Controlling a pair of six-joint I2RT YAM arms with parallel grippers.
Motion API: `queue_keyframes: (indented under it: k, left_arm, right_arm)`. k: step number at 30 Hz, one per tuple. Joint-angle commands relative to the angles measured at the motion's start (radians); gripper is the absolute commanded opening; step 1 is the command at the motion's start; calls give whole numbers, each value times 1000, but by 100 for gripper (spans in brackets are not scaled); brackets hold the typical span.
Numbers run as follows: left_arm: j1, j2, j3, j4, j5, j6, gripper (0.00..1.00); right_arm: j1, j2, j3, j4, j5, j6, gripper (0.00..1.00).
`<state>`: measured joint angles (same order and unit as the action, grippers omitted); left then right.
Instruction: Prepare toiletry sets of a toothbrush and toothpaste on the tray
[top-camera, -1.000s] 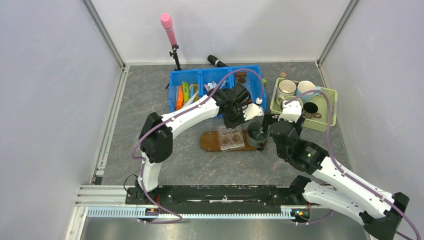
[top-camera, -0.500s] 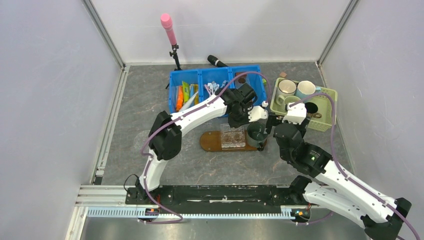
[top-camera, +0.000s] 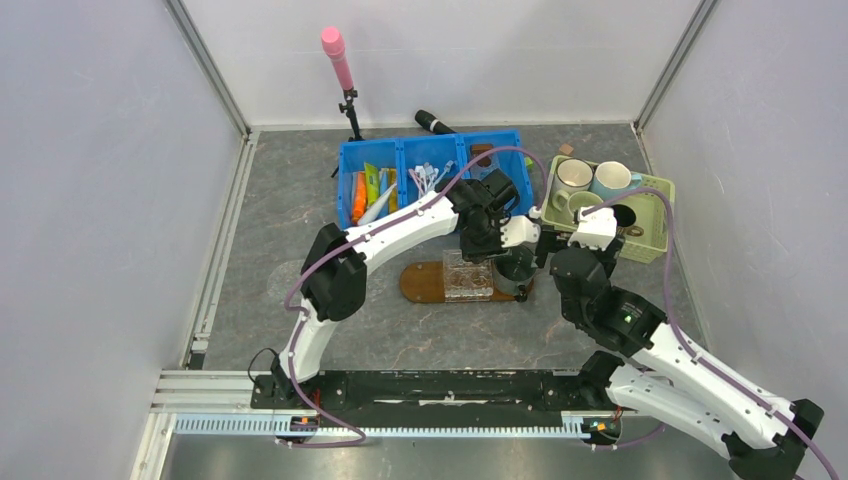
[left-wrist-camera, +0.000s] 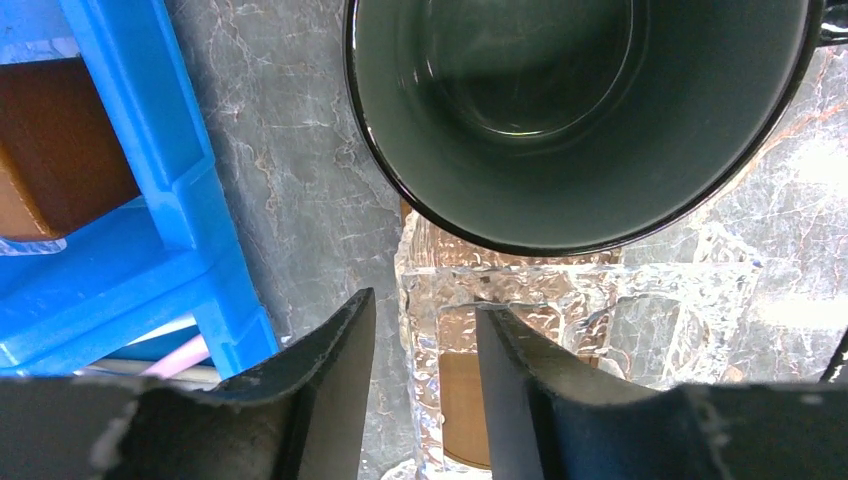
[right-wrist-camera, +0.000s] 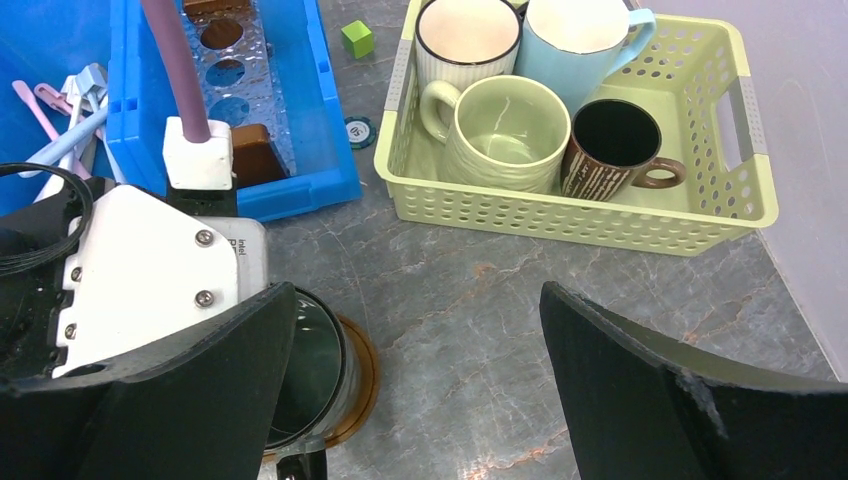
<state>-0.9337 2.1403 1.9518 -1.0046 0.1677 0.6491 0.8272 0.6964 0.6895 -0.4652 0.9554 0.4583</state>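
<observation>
The dark brown oval tray (top-camera: 420, 283) lies mid-table and carries a clear plastic organizer (top-camera: 468, 278) and a dark green mug (top-camera: 517, 264). My left gripper (top-camera: 488, 238) is down over the organizer. In the left wrist view its jaws (left-wrist-camera: 425, 385) straddle the organizer's wall (left-wrist-camera: 430, 330), narrowly open, with the mug (left-wrist-camera: 580, 120) just beyond. My right gripper (right-wrist-camera: 420, 400) is wide open and empty to the right of the mug (right-wrist-camera: 310, 370). Toothbrushes (top-camera: 430, 178) with light blue and pink handles lie in the blue bin (top-camera: 400, 150). A green tube (top-camera: 372, 184) and a white tube (top-camera: 381, 207) lie in its left compartment.
A pale green basket (top-camera: 655, 228) holding several mugs stands at the right, also in the right wrist view (right-wrist-camera: 600, 215). An orange tube (top-camera: 358, 198) lies in the bin. A pink microphone on a stand (top-camera: 337, 55) and a black one (top-camera: 432, 122) are behind. A green cube (right-wrist-camera: 357, 38) lies by the bin.
My left gripper has edged right over the clear organizer's edge. The right arm has edged slightly toward the right. The mug stays put.
</observation>
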Motion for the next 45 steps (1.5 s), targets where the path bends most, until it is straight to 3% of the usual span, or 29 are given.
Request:
queue_keyframes:
  k: [1, 3, 7, 10, 12, 17, 21, 24, 28, 37, 45]
  left_arm:
    - [-11, -63, 25, 46, 12, 2, 53]
    - [-11, -96, 10, 77, -9, -11, 63]
    - [-7, -190, -43, 182, -68, -62, 69]
    - [3, -283, -116, 305, -111, -151, 79]
    - [10, -338, -164, 368, -133, -240, 79]
    - [29, -493, -327, 460, -304, -584, 87]
    - [67, -638, -522, 475, -298, -933, 87]
    - [85, -732, -685, 514, -224, -1143, 82]
    - [97, -801, -855, 599, -117, -1300, 74]
    - [151, -809, -989, 760, 5, -1389, 54]
    - [177, -730, -1014, 835, 52, -1433, 34]
  right_arm:
    - [0, -17, -4, 28, 22, 0, 98]
    - [0, -20, -2, 28, 22, -1, 98]
    - [0, -19, 1, 34, 20, -8, 98]
    - [0, -5, 8, 50, 11, -29, 98]
    - [0, 11, 20, 57, 0, -41, 98]
    - [0, 54, 43, 69, -38, -55, 98]
    - [-1, 80, 54, 80, -91, -55, 98]
    - [0, 111, 69, 84, -132, -56, 98]
    - [0, 152, 80, 85, -162, -47, 98]
    - [0, 177, 81, 91, -196, -26, 98]
    - [0, 168, 81, 84, -190, -15, 98]
